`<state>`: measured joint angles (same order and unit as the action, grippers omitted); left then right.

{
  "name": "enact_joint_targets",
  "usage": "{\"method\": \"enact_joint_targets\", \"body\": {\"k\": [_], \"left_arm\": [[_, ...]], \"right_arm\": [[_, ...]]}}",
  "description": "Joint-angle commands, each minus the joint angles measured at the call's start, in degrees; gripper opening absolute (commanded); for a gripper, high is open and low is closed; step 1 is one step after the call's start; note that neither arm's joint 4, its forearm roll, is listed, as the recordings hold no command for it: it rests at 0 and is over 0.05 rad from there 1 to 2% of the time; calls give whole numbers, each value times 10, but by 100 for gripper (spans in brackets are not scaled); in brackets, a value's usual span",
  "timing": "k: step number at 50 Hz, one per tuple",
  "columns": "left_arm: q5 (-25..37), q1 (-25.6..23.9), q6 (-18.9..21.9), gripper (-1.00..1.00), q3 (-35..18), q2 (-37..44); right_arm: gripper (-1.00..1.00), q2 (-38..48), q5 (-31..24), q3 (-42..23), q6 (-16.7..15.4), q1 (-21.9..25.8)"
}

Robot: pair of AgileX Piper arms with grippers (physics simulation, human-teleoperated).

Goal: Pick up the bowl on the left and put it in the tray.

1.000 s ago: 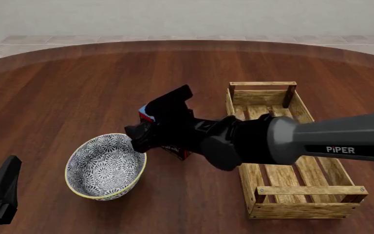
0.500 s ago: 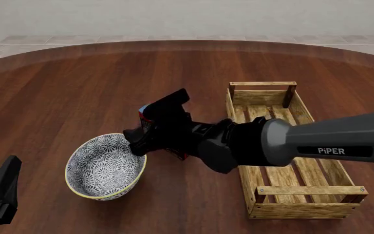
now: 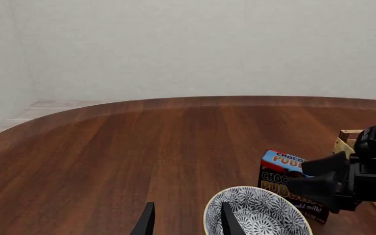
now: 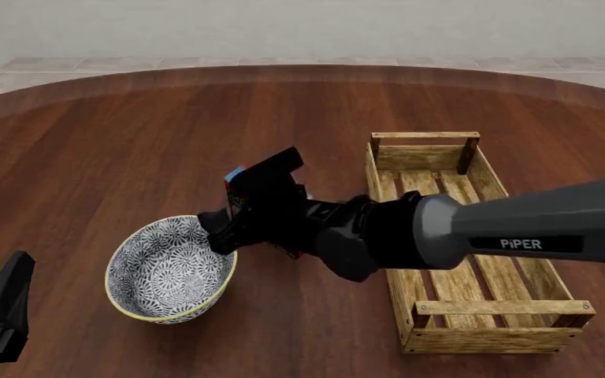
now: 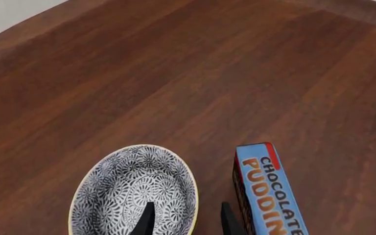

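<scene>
The blue-and-white patterned bowl (image 4: 169,270) sits on the table left of centre. My right gripper (image 4: 217,231) reaches across from the right and hangs open at the bowl's right rim. In the right wrist view one of the fingers (image 5: 147,220) is over the inside of the bowl (image 5: 130,186) and the other is outside the rim, so the right gripper (image 5: 186,224) straddles it. The slatted wooden tray (image 4: 502,308) lies to the right. My left gripper (image 3: 188,226) is open and holds nothing, near the table's front left, short of the bowl (image 3: 270,218).
A chocolate pudding box (image 5: 266,191) stands just behind and right of the bowl, close to the outer finger, partly hidden by the right arm (image 4: 513,236) in the front view. The wooden table (image 4: 124,142) stretches far and left.
The right gripper has crept a little lower and leftward toward the bowl's right rim. The bowl, box, tray and left arm have not moved.
</scene>
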<state>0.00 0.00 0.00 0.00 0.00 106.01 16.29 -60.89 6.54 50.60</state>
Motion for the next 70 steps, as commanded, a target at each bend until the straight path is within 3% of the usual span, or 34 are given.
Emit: {"method": "enact_joint_targets", "body": {"k": [1, 70], "left_arm": [[0, 0, 0, 100, 0, 0], [0, 0, 0, 100, 0, 0]], "right_arm": [[100, 6, -1, -7, 3, -1], [100, 74, -16, -47, 8, -2]]}}
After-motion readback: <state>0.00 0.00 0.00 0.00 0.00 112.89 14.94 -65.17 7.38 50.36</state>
